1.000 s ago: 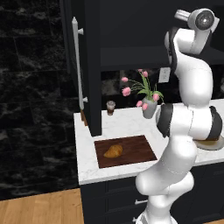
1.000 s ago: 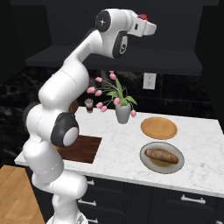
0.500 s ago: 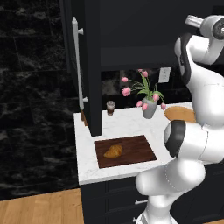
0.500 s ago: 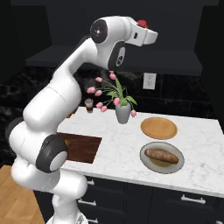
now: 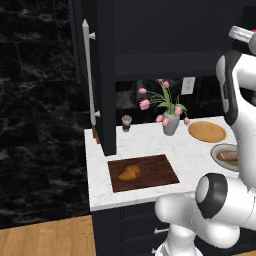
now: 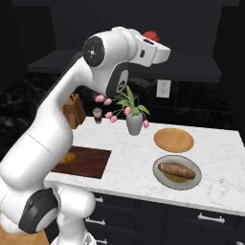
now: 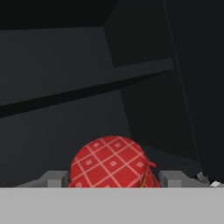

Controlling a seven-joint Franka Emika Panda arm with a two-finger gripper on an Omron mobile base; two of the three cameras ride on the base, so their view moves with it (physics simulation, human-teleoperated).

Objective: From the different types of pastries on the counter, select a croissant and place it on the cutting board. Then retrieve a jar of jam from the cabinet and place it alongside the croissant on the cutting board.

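**Kitchen counter: croissant placed, jam jar out of the cabinet**

Marble counter (image 5: 150,142) holds the cutting board (image 5: 143,172) at its front-left corner, with the croissant (image 5: 130,173) lying at 9 o'clock on the board. First half looks done.

What changed over the last second: the arm swung back from the black cabinet (image 5: 102,75), and the hand dropped slightly in the right base view.

Jar of jam (image 7: 111,164) sits low and centred in the hand view between the fingertips, red checked lid facing the camera. In the right base view its red top (image 6: 151,35) pokes up behind the hand. Gripper (image 7: 114,179) looks clenched on the jar, though actual pad contact is hidden.

Your next job, as I read it: carry it down to the bare part of the board at 3 o'clock of the croissant. Watch the tulip vase (image 6: 134,122) on the way.
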